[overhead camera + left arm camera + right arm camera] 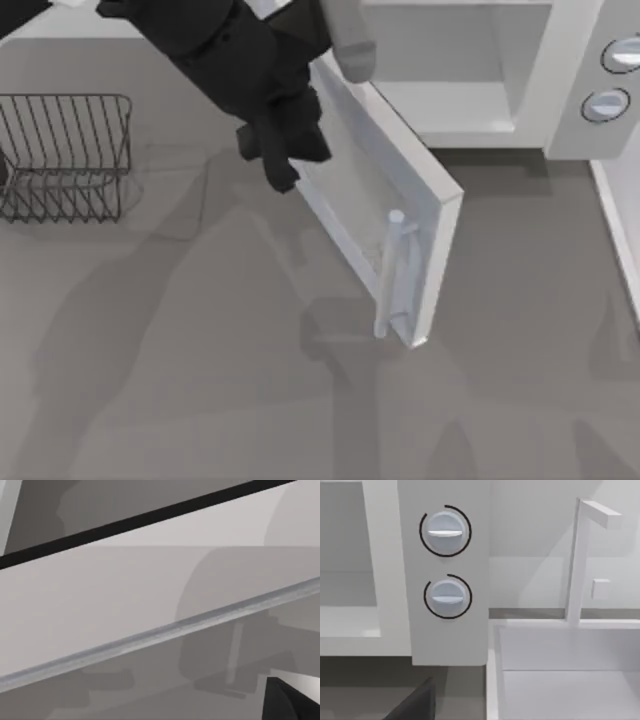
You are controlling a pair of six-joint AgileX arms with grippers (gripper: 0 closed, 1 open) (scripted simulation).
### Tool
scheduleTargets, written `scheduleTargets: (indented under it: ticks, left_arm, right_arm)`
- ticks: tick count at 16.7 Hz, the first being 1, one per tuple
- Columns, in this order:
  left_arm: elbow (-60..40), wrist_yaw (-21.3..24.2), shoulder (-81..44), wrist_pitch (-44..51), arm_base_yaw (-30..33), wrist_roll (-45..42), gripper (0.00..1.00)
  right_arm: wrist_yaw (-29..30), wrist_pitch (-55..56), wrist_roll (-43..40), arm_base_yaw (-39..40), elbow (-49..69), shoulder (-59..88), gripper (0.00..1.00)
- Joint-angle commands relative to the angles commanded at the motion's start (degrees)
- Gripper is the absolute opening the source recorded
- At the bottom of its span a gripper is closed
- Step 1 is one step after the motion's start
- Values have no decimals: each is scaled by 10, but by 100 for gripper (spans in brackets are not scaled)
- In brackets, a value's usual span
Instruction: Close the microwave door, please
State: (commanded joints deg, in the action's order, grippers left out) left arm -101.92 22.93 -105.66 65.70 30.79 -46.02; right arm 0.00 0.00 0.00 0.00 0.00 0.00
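White and wide, the microwave door (375,205) stands partly open. It swings out from the microwave (480,80) at the back of the worktop (200,380), and its free edge with the pale handle (393,275) points toward the front. The hole inside the microwave shows plainly, so the job is not done. I think the door has a good way to swing before it sits flat and shut.

My left gripper (275,150) is just beside the outer face of the door, near the hinge end. It looks close enough to touch, but I cannot tell if it does. I cannot tell if it is apart or together.

My right arm is parked by the two round knobs (445,562), near a white sink (560,670) at the right side.

Nothing lies between the door and the microwave front, so the door has room to swing. A wire rack (62,155) sits well apart at the left, so my arm should keep off it.
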Motion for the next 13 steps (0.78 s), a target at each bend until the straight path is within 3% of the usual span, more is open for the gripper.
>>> scheduleTargets:
  ticks: [13]
  left_arm:
    - [-23, -8, -17, -5, 22, 25, 0]
  right_arm:
    - [0, 0, 0, 0, 0, 0, 100]
